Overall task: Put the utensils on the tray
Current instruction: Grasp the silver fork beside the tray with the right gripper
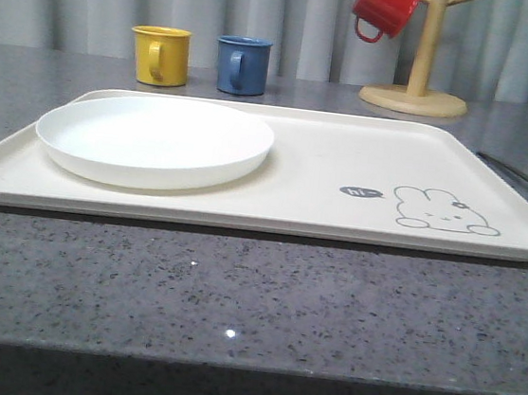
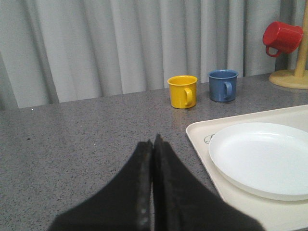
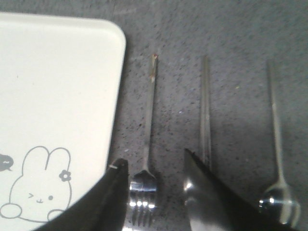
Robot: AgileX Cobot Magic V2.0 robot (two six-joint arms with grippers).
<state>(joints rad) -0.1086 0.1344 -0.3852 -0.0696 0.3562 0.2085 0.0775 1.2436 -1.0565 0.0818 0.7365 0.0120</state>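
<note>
The cream tray (image 1: 345, 159) with its rabbit drawing lies across the grey counter, and one rounded corner of the tray (image 3: 57, 86) shows in the right wrist view. Beside that corner three silver utensils lie side by side on the counter: a fork (image 3: 149, 110), chopsticks (image 3: 205, 106) and a spoon (image 3: 278, 192). My right gripper (image 3: 154, 159) is open, well above the counter, its fingers clear of the fork's head. One finger covers the near end of the chopsticks. My left gripper (image 2: 153, 141) is shut and empty, above bare counter beside the tray (image 2: 197, 132).
A round white plate (image 1: 156, 138) sits on the tray's left half. A yellow mug (image 1: 160, 54) and a blue mug (image 1: 242, 64) stand behind the tray. At the back right a wooden mug tree (image 1: 415, 93) holds a red mug (image 1: 385, 9). A grey curtain hangs behind.
</note>
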